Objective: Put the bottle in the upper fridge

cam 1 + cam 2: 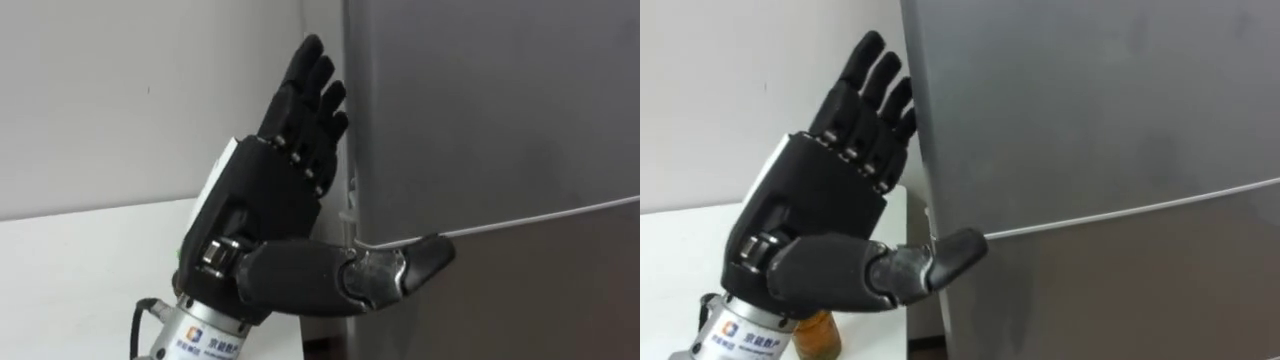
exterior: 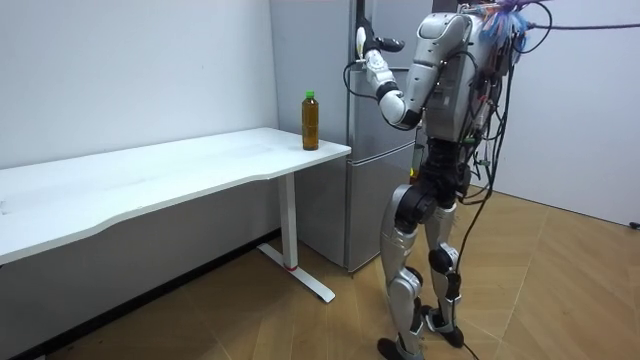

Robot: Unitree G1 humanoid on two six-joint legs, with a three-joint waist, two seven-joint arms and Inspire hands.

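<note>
The bottle, amber with a green cap, stands upright at the corner of the white table nearest the fridge; its lower part peeks out under my wrist. My left hand is raised at the left edge of the grey fridge. It is open, its fingers straight up along the upper door's side edge and its thumb lying across the front at the seam between the two doors. Both doors are closed. The hand holds nothing.
I stand right before the fridge, at the room view's right of the table end. The white wall runs behind the table. Wooden floor lies open behind me.
</note>
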